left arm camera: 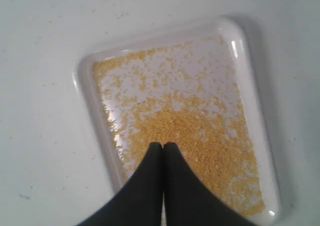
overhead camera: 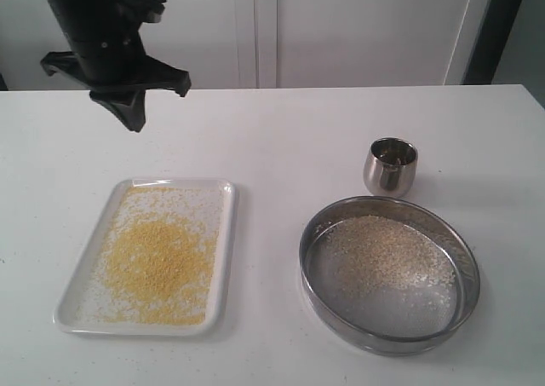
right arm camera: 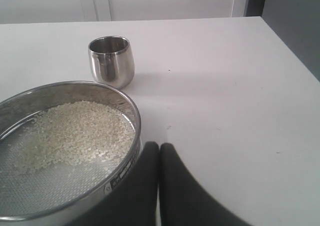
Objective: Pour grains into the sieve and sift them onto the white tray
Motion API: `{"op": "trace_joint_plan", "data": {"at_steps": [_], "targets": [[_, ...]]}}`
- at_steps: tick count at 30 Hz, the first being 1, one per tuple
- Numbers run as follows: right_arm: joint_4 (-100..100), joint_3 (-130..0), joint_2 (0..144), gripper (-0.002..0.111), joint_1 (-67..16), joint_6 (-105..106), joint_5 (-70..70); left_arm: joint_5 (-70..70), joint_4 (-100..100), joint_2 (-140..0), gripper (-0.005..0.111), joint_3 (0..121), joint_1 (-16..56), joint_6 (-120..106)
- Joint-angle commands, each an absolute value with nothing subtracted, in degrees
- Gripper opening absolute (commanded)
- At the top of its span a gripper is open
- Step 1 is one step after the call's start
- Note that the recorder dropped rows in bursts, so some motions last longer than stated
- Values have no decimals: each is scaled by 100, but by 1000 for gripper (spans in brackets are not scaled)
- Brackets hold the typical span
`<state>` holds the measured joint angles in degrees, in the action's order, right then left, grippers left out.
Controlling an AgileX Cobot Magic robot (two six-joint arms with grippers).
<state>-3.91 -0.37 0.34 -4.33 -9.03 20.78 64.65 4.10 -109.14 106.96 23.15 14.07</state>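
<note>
Exterior view coverage is being filled by a white tabletop (overhead camera: pixel 281 139), on whose left side the white tray (overhead camera: pixel 226 241) is being seen lying flat, with fine golden-yellow grains (overhead camera: pixel 157 262) being carried across its floor, thickest around the middle and thinner toward the far end. Well apart from it, on the right, the sieve (overhead camera: pixel 387 342) is being shown resting on the tabletop, and coarser pale beige-white grains (overhead camera: pixel 383 250) are being held on its mesh, gathered mostly in the far half. A small rounded steel cup (overhead camera: pixel 391 166) is being seen standing upright just behind the sieve; whether the two are touching cannot be told. The black left arm (overhead camera: pixel 106 37) is being held high above the tabletop's far left part, beyond the tray, with the left jaws pointed downward. Through the left wrist view the left jaws are being shown pressed together with nothing between them, raised over the white tray (left arm camera: pixel 250 101), their tips being lined up over the dense patch of golden-yellow grains (left arm camera: pixel 200 136). Through the right wrist view the right jaws are likewise being shown pressed together and empty, over the tabletop (right arm camera: pixel 235 86), held high and well short of the sieve (right arm camera: pixel 120 173), only lined up in the view with its outer wall. Pale beige-white grains (right arm camera: pixel 75 131) are being seen lying inside the ring, and the steel cup (right arm camera: pixel 111 61) is being seen standing beyond it.
</note>
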Motion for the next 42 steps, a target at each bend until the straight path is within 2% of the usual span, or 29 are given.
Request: {"op": "trace_joint_plan", "data": {"at_steps": [1,10,17,33,42], "targets": [[-425,0,0,0,-391,-922,2000,6996,375,-10525,0,10270,1879,1391],[-425,0,0,0,-391,-922,2000,6996,387,-9798,0,9304,910,1325],[-425,0,0,0,-391,-922,2000,6918,424,-9217,0,8826,412,1347],[-426,0,0,0,-391,-1026,2000,6996,771,-7787,0,8012,342,1302],[-426,0,0,0,-391,-1026,2000,6996,860,-7662,0,8012,342,1302]]}}
